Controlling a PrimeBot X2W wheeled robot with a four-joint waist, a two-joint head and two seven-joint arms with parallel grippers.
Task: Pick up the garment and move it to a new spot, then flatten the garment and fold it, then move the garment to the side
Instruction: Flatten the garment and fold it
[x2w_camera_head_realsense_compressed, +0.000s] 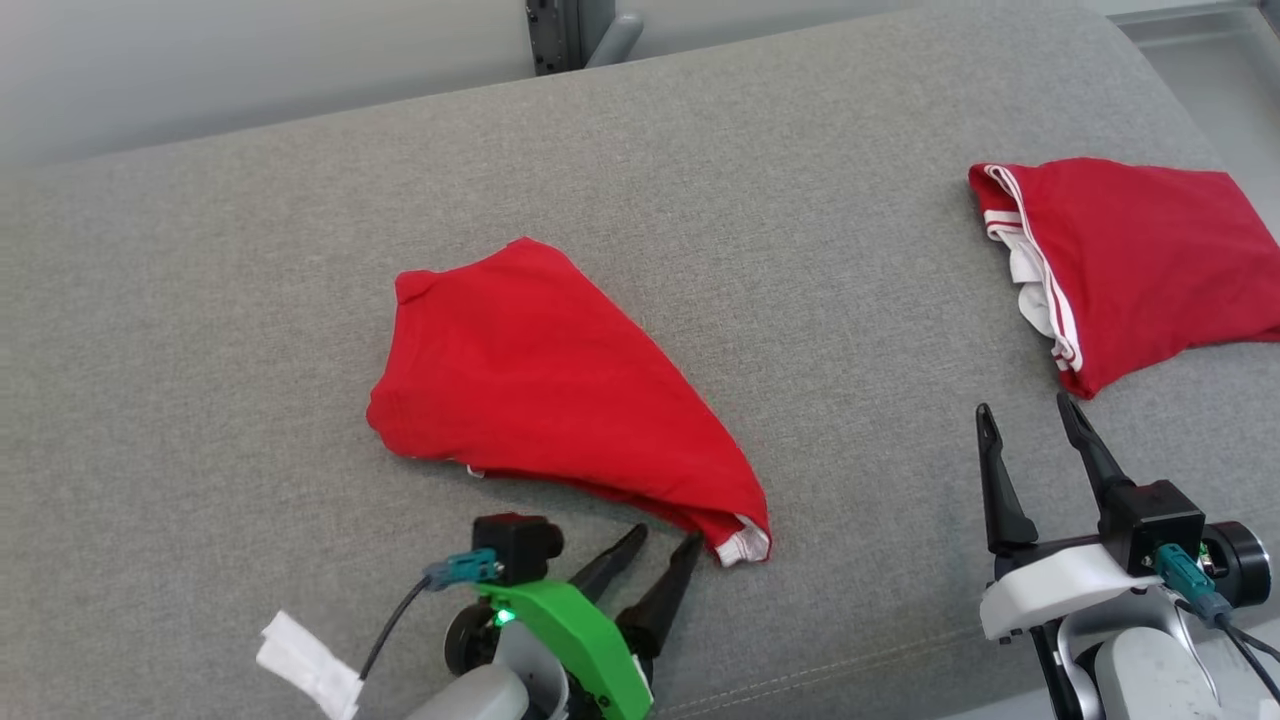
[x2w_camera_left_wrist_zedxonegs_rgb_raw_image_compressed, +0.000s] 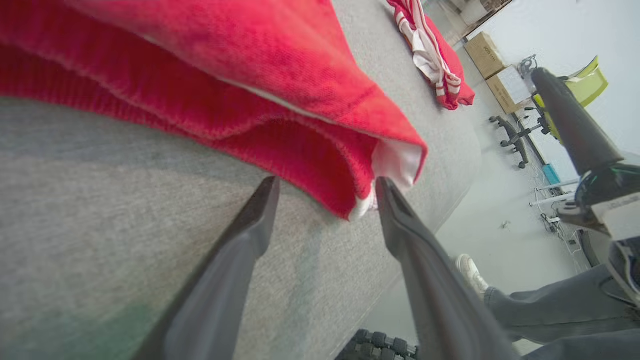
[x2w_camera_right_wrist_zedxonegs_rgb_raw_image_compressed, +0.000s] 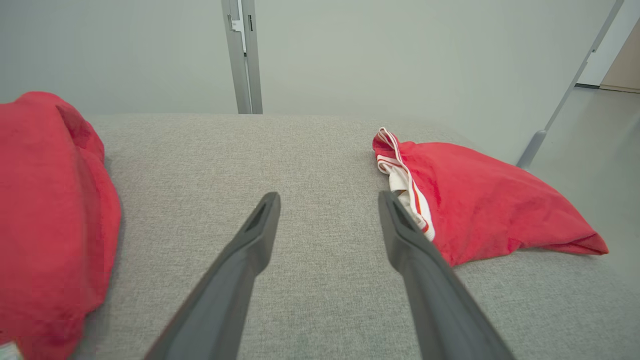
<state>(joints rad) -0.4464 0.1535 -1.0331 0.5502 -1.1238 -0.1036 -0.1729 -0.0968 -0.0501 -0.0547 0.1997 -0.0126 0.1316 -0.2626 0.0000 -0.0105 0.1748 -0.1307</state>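
A red garment (x2w_camera_head_realsense_compressed: 545, 385) lies in a rough folded triangle in the middle of the grey cushion (x2w_camera_head_realsense_compressed: 820, 300), its white-lined corner (x2w_camera_head_realsense_compressed: 745, 545) pointing toward the front. My left gripper (x2w_camera_head_realsense_compressed: 665, 540) stands open just in front of that corner. In the left wrist view the corner (x2w_camera_left_wrist_zedxonegs_rgb_raw_image_compressed: 395, 160) sits right at the fingertips (x2w_camera_left_wrist_zedxonegs_rgb_raw_image_compressed: 387, 192) of the left gripper (x2w_camera_left_wrist_zedxonegs_rgb_raw_image_compressed: 327, 185), ungripped. My right gripper (x2w_camera_head_realsense_compressed: 1025, 408) is open over bare cushion at the lower right. In the right wrist view the right gripper (x2w_camera_right_wrist_zedxonegs_rgb_raw_image_compressed: 328, 196) holds nothing, and the garment (x2w_camera_right_wrist_zedxonegs_rgb_raw_image_compressed: 50, 200) lies at the left.
A second red garment with white stripes (x2w_camera_head_realsense_compressed: 1130, 250) lies folded at the cushion's right end, close to my right gripper. The cushion's front edge (x2w_camera_head_realsense_compressed: 860, 670) runs just behind both grippers. A person's shoe (x2w_camera_left_wrist_zedxonegs_rgb_raw_image_compressed: 470, 272) and leg stand on the floor beyond it. A metal post (x2w_camera_head_realsense_compressed: 570, 35) rises behind.
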